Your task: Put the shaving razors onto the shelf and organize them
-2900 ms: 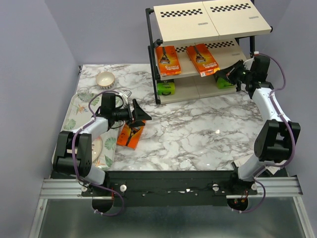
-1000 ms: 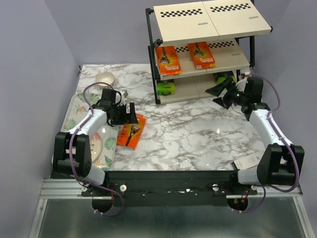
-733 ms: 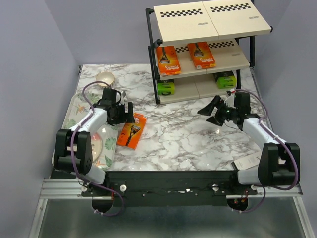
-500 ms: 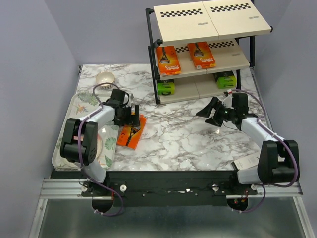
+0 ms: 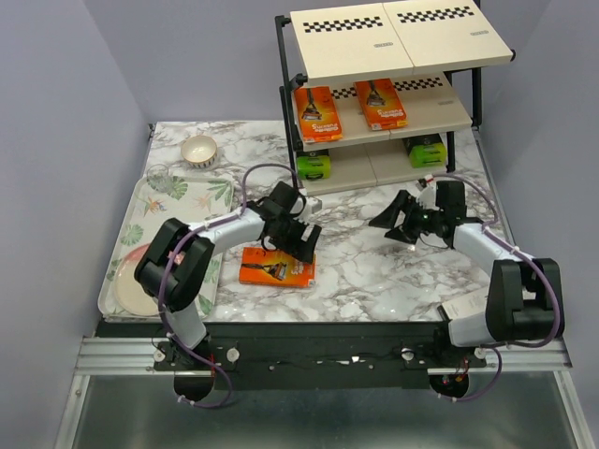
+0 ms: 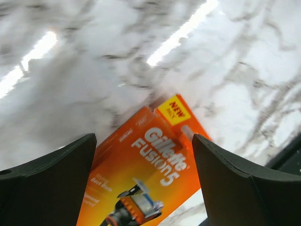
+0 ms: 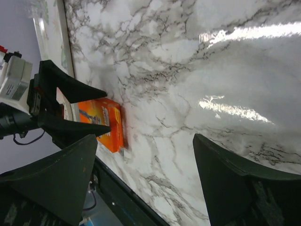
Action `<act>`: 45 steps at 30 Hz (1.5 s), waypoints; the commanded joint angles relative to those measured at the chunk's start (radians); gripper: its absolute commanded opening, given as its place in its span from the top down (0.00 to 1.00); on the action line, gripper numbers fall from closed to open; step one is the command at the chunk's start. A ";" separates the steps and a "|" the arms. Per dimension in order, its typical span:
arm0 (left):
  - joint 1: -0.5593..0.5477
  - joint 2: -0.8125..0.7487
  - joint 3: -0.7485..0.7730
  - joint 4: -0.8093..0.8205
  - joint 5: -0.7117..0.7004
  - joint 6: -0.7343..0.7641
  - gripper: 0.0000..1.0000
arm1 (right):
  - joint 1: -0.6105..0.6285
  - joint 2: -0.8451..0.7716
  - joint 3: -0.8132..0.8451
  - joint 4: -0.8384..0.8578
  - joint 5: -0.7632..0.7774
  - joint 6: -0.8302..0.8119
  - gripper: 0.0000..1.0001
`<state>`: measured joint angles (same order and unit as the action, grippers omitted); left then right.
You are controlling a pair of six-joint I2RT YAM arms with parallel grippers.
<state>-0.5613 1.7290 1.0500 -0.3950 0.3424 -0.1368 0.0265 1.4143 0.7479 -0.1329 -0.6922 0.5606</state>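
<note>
An orange razor pack (image 5: 276, 270) lies flat and crosswise on the marble table, near the front. My left gripper (image 5: 299, 236) hovers just behind it, open. In the blurred left wrist view the orange pack (image 6: 141, 174) shows between the spread fingers of the left gripper (image 6: 143, 141), apart from both. My right gripper (image 5: 393, 221) is open over bare marble in front of the shelf (image 5: 402, 42), holding nothing. The right wrist view looks past the right gripper (image 7: 145, 139) to the orange pack (image 7: 101, 123). Two orange packs (image 5: 317, 114) (image 5: 381, 103) lie on the middle tier. Two black-and-green packs (image 5: 314, 166) (image 5: 426, 150) lie on the bottom tier.
A floral tray (image 5: 187, 192) lies along the left edge with a plate partly under my left arm. A small bowl (image 5: 198, 150) stands behind the tray. A white card (image 5: 463, 307) lies beside the right arm's base. The table's front edge (image 7: 117, 188) runs close to the orange pack.
My left arm swung right from the tray's edge to the table's middle. The orange pack shifted right and turned crosswise. My right gripper drew back from the bottom tier and moved left.
</note>
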 commanded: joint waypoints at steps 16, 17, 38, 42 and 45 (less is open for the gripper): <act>0.023 -0.555 -0.163 -0.087 -0.091 -0.153 0.02 | 0.403 0.345 0.123 -0.028 -0.095 -0.067 0.30; 0.088 -0.581 -0.203 -0.078 -0.067 -0.173 0.05 | 0.421 0.357 0.126 -0.021 -0.098 -0.053 0.32; 0.348 -0.743 -0.553 0.080 0.374 -0.547 0.24 | 0.579 0.595 0.229 0.119 -0.130 0.100 0.74; 0.348 -0.695 -0.547 0.157 0.380 -0.613 0.21 | 0.576 0.499 0.219 0.159 -0.135 0.116 0.90; 0.348 -0.654 -0.516 0.200 0.385 -0.638 0.20 | 0.563 0.430 0.199 0.142 -0.089 0.131 0.99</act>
<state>-0.2176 1.0267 0.4988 -0.2981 0.6781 -0.6880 0.6022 1.9549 0.9810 -0.0162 -0.8677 0.6834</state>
